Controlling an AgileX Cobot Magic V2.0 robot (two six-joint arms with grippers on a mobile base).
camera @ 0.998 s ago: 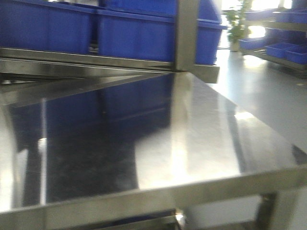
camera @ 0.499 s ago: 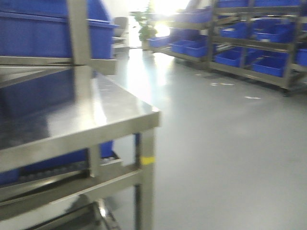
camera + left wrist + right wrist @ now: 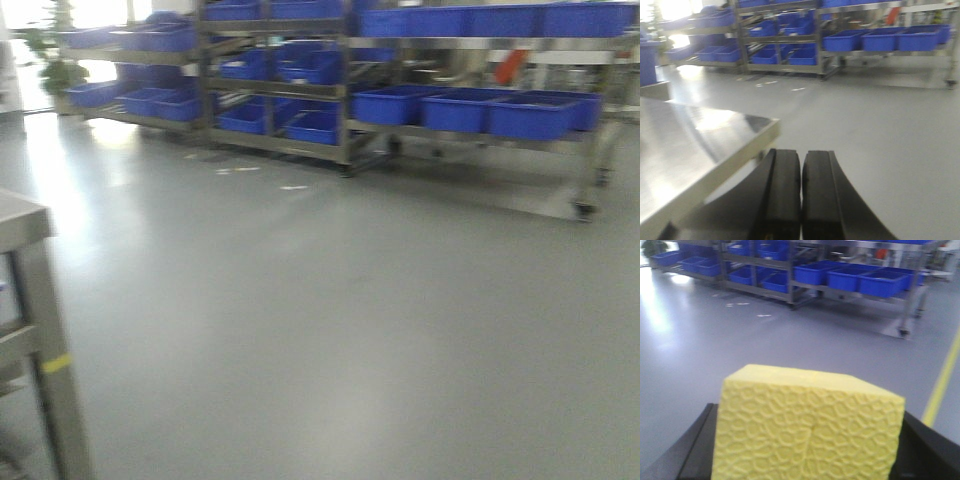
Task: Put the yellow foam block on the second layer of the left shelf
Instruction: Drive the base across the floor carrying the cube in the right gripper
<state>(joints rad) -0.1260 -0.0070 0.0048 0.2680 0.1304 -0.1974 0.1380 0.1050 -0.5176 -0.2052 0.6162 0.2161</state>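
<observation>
open floor (image 3: 350,330) ahead, steel table corner (image 3: 25,225) at left

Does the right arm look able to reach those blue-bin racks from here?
Probably not. The racks stand far across open grey floor; the right gripper holds the yellow foam block well short of them.

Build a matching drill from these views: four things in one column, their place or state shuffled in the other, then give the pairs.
1. yellow foam block
2. left gripper
3. blue bins
4. steel table

A. on the far racks
B. shut, holding nothing
C. clamped between the right gripper's fingers
D. shiny, reflecting light

Pairs: 1-C, 2-B, 3-A, 4-D
</observation>
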